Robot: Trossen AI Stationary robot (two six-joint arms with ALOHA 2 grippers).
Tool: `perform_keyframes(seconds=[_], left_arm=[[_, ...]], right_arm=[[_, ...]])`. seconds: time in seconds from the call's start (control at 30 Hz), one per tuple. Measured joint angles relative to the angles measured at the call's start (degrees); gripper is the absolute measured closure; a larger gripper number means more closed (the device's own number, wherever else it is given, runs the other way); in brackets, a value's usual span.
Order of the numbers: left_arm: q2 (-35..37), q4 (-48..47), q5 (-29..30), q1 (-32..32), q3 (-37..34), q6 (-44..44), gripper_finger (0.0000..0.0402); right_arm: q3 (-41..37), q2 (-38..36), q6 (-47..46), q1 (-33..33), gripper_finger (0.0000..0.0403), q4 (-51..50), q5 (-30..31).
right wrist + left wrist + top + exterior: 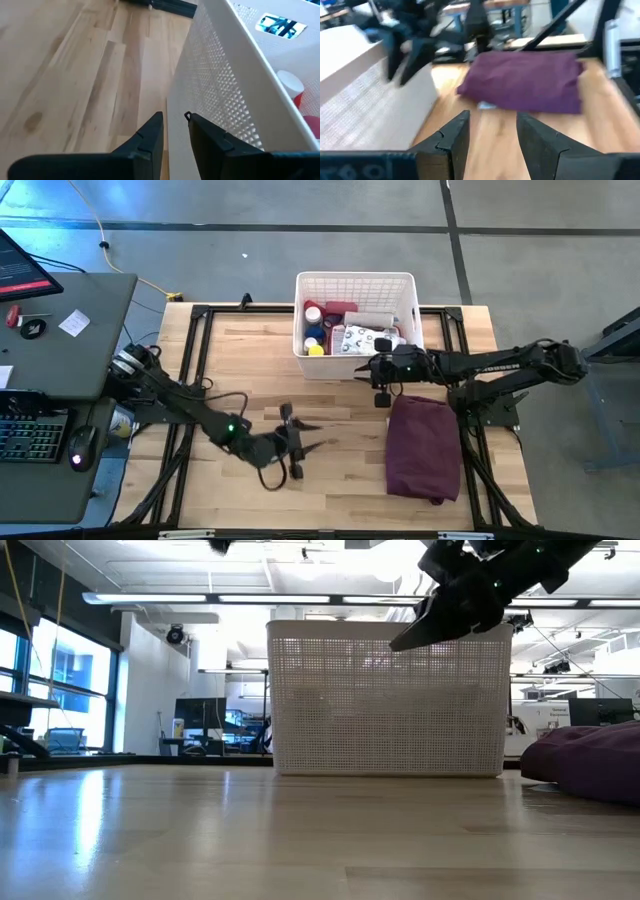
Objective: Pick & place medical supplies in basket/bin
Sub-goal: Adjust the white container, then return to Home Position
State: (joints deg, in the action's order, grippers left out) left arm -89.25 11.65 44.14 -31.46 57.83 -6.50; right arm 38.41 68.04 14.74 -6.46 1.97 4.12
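Observation:
The white lattice basket [355, 285] stands at the table's far side and holds the medical supplies [345, 335]: small bottles, a red item, a printed packet and a white roll. My right gripper [383, 392] hangs just above the basket's near wall [220, 95], by its right part. It is narrowly open and empty, and shows in front of the basket's upper right corner in the low view [402, 642]. My left gripper [315, 435] is open and empty over bare wood at mid-table. It points toward the maroon cloth [525, 82].
The folded maroon cloth [422, 445] lies on the table's right part, near side of the basket. A small pale thing [487, 105] peeks out at its edge. Bare wood [250, 360] spreads left of the basket. A desk with a keyboard [30, 435] stands beyond the left edge.

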Motion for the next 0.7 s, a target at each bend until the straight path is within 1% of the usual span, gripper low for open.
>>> perform_keyframes(seconds=[0.1,0.17,0.2,0.27,0.37,0.43,0.57,0.7], left_arm=[[3.5,1.8,-1.4,2.2,-4.4,-1.3,0.0209],[7.1,1.3,-2.3,3.5,-9.3,-2.8,0.0214],[8.7,2.6,-2.9,4.1,-11.6,-3.1,0.0218],[12.1,7.2,-3.5,5.2,-16.6,-3.8,0.0231],[17.7,12.5,-3.6,5.2,-23.6,-3.0,0.0255],[21.3,14.9,-3.8,5.1,-27.6,-2.6,0.0273],[26.9,18.3,-4.0,5.2,-32.5,-2.2,0.0307],[29.3,18.2,-4.1,5.2,-34.6,1.7,0.0342]], right_arm=[[0.0,-1.1,-1.1,1.0,0.032,-0.3,0.0],[0.0,-2.4,-2.1,2.0,0.032,-0.9,-0.1],[0.0,-3.4,-2.9,2.7,0.032,-1.6,-0.3],[0.0,-5.4,-4.1,4.2,0.032,-4.1,-0.7],[0.0,-9.2,-6.3,6.3,0.032,-8.9,-0.5],[-0.9,-11.7,-8.4,7.3,0.032,-9.5,-1.0],[-7.8,-18.7,-12.3,8.7,0.032,-3.3,-1.1],[-15.3,-27.2,-14.8,10.2,0.032,1.7,0.2]])
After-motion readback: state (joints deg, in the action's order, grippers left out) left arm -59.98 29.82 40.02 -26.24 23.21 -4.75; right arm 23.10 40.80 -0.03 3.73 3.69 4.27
